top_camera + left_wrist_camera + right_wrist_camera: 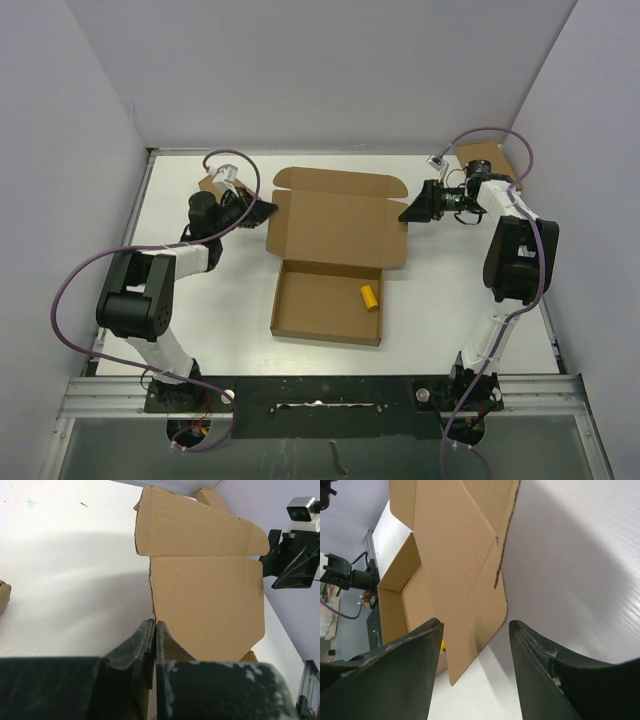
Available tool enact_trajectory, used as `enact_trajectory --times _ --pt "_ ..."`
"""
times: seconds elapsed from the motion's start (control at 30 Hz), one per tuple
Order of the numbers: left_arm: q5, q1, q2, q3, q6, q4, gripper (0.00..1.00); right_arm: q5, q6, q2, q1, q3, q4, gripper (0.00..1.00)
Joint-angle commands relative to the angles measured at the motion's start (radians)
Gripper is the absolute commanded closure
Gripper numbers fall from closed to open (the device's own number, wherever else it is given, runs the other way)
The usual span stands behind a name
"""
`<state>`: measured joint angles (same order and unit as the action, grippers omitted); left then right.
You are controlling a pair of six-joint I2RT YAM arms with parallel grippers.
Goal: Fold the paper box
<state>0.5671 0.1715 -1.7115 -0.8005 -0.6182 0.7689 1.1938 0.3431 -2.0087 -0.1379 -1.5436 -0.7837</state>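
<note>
The paper box [335, 230] lies in the middle of the table. Its near part stands up as a tray, and its lid [205, 595] is held up off the table behind with the flaps spread. A small yellow piece [370, 296] rests inside the tray. My left gripper [270, 210] is shut, with its tips [155, 624] right at the lid's left edge and that edge pinched between them. My right gripper [403, 215] is at the lid's right edge. It stands open [476, 625], and the lid's side flap [470, 630] reaches into the gap between its fingers, which are apart from it.
One small ready-made cardboard box [213, 184] sits behind my left gripper. Another small box [486, 156] sits at the back right by my right arm. Grey walls close in the table on three sides.
</note>
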Motion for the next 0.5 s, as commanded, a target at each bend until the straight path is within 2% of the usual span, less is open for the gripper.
enact_trajectory --times 0.0,0.1,0.23,0.33,0.47 --pt "0.039 0.006 0.074 -0.002 0.015 0.092 1.00 0.067 0.044 0.005 0.020 -0.035 -0.046 0.49" --pt "0.044 0.006 0.076 -0.001 0.015 0.091 1.00 0.071 0.046 0.008 0.021 -0.037 -0.045 0.69" --pt "0.053 0.006 0.079 0.000 0.013 0.090 1.00 0.073 0.048 0.012 0.022 -0.037 -0.041 0.90" --pt "0.062 0.006 0.078 0.001 0.013 0.090 1.00 0.073 0.052 0.021 0.019 -0.028 -0.039 0.99" --pt "0.073 0.006 0.083 0.000 0.008 0.076 1.00 0.077 0.068 0.042 0.012 -0.015 -0.039 1.00"
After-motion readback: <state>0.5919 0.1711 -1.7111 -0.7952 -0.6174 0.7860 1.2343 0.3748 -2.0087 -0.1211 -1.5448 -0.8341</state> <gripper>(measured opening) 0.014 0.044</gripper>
